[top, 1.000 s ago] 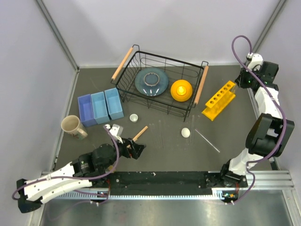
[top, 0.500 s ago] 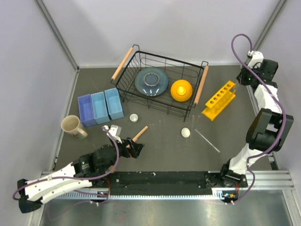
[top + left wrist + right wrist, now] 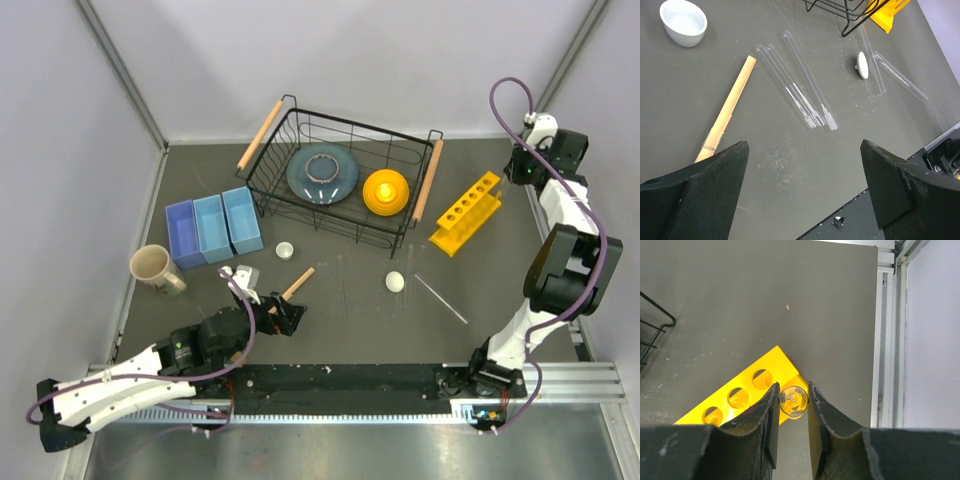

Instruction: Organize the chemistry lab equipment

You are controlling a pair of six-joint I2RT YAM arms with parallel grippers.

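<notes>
- Top view: the yellow plastic rack [image 3: 466,213], a long block with a row of round holes, stands just right of the black wire basket [image 3: 362,125]. A wooden stick [image 3: 298,283] and two white round pieces [image 3: 284,249] lie in front of the basket.
- Left wrist view: the left gripper [image 3: 803,150] has its fingers spread wide over the matte dark table [image 3: 700,70]. Thin clear tubes [image 3: 800,95] lie side by side in front of the basket.
- Right wrist view: the right gripper [image 3: 792,387] pinches a clear tube [image 3: 793,401], seen end-on, at the rack's end farthest from the basket.

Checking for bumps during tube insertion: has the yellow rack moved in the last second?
No. The yellow rack keeps the same spot and angle beside the basket handle in the top view.
</notes>
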